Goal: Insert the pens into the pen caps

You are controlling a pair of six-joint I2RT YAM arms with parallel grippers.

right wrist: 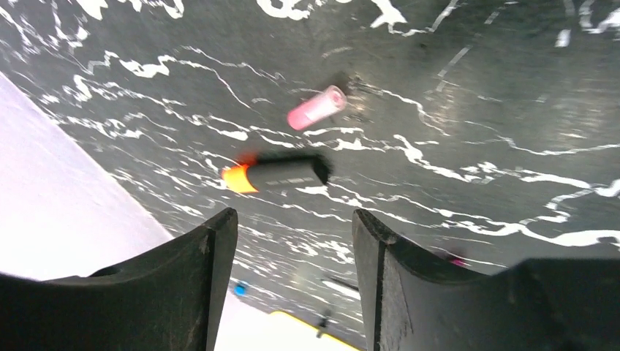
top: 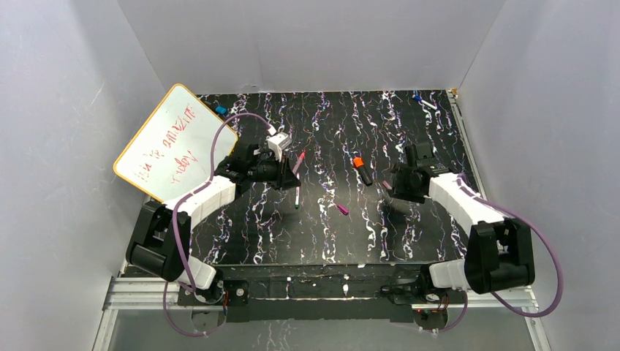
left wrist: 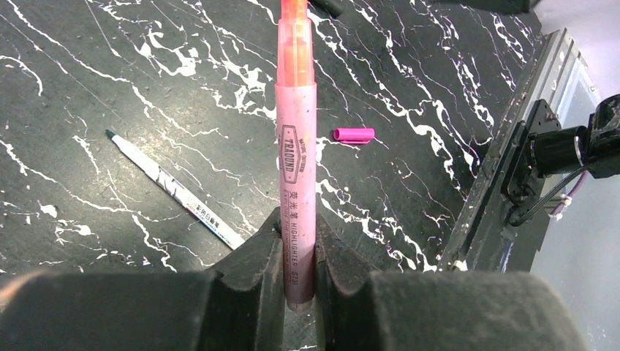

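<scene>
Closest up, the left fingers [left wrist: 252, 281] are clamped on the tail end of the pink pen [left wrist: 296, 168], and that wrist view even shows the print on its barrel, with the whitish green-tipped pen [left wrist: 175, 191] and the magenta cap [left wrist: 354, 134] lying on the table [left wrist: 110, 66] beyond. The right wrist view shows what the top one can't: the right fingers [right wrist: 197, 285] are apart with nothing between them, and the black pen with the orange tip [right wrist: 285, 174] lies on the table just ahead. The overhead shot catches the whiteboard [top: 172, 142] at far left, and it puts the black pen mid-table, just left of the right arm.
</scene>
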